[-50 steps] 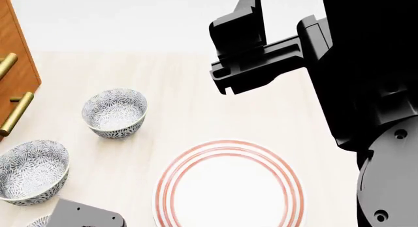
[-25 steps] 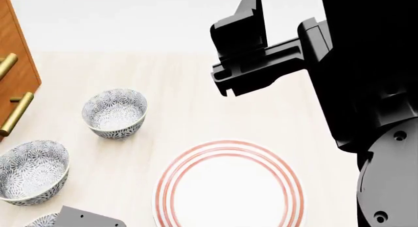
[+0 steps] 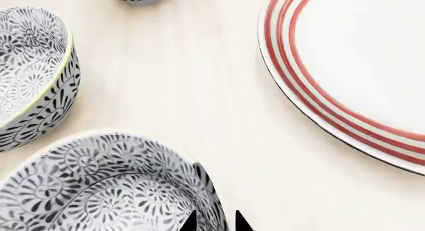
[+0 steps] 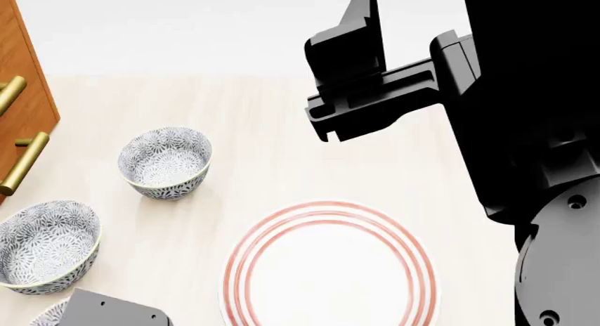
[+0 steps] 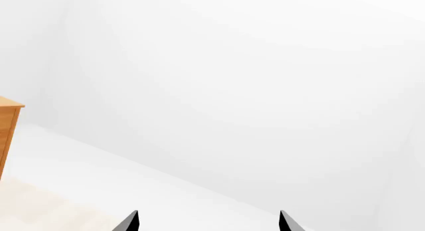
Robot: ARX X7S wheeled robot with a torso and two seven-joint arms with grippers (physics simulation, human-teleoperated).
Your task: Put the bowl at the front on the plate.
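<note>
Standing upright, the bowl (image 3: pixel 99 191) has the left claw (image 3: pixel 216 222) seemingly clamping its rim.

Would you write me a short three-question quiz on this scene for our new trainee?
1. True or false: the plate has nothing on it.
2. Fill in: the right claw, holding nothing, is ___ (open or shut).
3. Which tips straddle the wall of the bowl at the front? A. the left claw; B. the right claw; C. neither.
Key: 1 true; 2 open; 3 A.
</note>
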